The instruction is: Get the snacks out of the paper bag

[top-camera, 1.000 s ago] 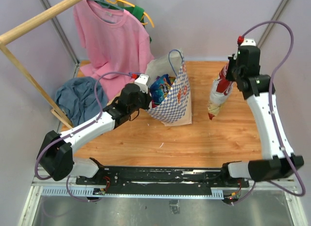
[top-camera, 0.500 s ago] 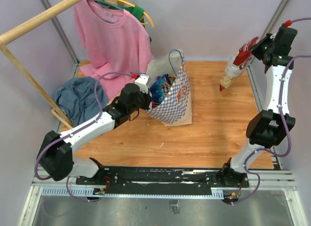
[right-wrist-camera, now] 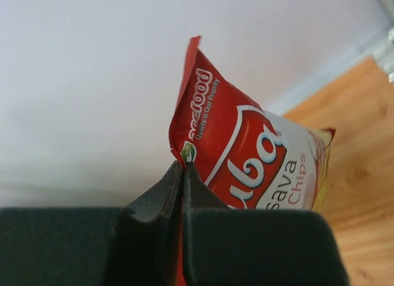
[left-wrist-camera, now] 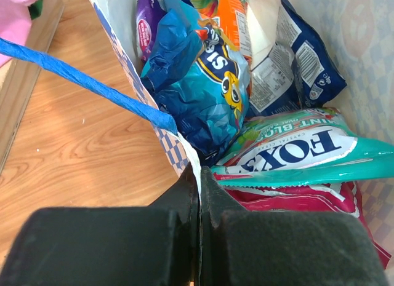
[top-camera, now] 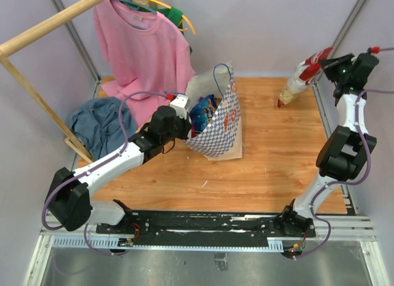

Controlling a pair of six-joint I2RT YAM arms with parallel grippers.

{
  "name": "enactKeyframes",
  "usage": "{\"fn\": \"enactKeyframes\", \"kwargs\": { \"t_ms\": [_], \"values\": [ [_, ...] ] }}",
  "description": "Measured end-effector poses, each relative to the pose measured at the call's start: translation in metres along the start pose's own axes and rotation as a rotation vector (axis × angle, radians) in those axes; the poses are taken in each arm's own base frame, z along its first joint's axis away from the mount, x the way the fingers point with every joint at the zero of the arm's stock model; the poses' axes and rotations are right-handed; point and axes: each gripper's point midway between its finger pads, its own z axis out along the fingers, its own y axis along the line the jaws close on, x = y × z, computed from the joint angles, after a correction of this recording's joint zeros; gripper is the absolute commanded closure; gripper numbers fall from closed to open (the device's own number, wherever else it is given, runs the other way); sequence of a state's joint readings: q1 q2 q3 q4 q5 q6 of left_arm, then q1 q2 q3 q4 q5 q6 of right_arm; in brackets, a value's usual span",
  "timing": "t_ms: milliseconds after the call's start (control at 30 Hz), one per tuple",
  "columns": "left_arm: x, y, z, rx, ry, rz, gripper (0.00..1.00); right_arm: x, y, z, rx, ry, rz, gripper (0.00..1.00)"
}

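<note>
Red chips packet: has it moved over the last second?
Yes. The right gripper has swung the red chips packet away from the paper bag, toward the far right corner of the table.

Right arm [top-camera: 352, 117]: a second ago it reached up along the right side of the table [top-camera: 271, 169]. Now it is folded, its elbow raised by the right edge and its forearm rising to the back right corner.
Right gripper [top-camera: 324, 59]: it has swung from above the right middle of the table out to the back right corner. Since half a second ago it sits slightly lower and further right.
Chips packet [top-camera: 300, 77]: a second ago it hung upright with its lower end close to the boards. Now it is tilted, its top corner at the jaws and its lower end pointing down-left over the table's back edge.
Packet and paper bag [top-camera: 223, 123]: near each other before, well apart now.
</note>
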State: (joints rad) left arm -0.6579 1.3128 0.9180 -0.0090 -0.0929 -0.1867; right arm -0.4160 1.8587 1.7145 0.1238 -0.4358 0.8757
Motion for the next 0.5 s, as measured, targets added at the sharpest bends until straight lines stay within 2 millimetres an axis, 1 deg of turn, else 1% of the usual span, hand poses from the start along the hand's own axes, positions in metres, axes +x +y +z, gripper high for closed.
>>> {"fn": "enactKeyframes", "kwargs": {
  "t_ms": [67,133,167,233,333,400,467,500],
  "values": [
    [0.0,-0.001,0.0,0.003,0.001,0.0,1.0,0.022,-0.026,0.005,0.016,0.049,0.07,0.99],
    [0.0,-0.001,0.0,0.007,0.002,0.0,0.99,0.043,-0.049,0.004,0.059,0.094,0.126,0.99],
    [0.001,-0.002,0.0,0.009,0.003,-0.001,1.0,0.048,-0.054,0.003,0.072,0.105,0.143,0.99],
    [0.0,-0.002,0.0,0.013,0.003,-0.001,1.0,0.044,-0.048,0.002,0.065,0.102,0.141,0.99],
    [0.001,-0.003,-0.001,0.017,0.004,-0.004,0.99,0.03,-0.03,-0.001,0.04,0.087,0.122,0.99],
    [0.001,-0.004,-0.001,0.02,0.004,-0.006,1.0,0.021,-0.017,-0.008,0.03,0.073,0.102,0.99],
    [0.001,-0.005,-0.001,0.024,0.005,-0.009,0.99,0.018,-0.008,-0.016,0.045,0.064,0.075,0.99],
    [0.001,-0.005,-0.001,0.027,0.005,-0.011,1.0,0.019,-0.004,-0.02,0.059,0.064,0.056,0.99]
  ]
}}
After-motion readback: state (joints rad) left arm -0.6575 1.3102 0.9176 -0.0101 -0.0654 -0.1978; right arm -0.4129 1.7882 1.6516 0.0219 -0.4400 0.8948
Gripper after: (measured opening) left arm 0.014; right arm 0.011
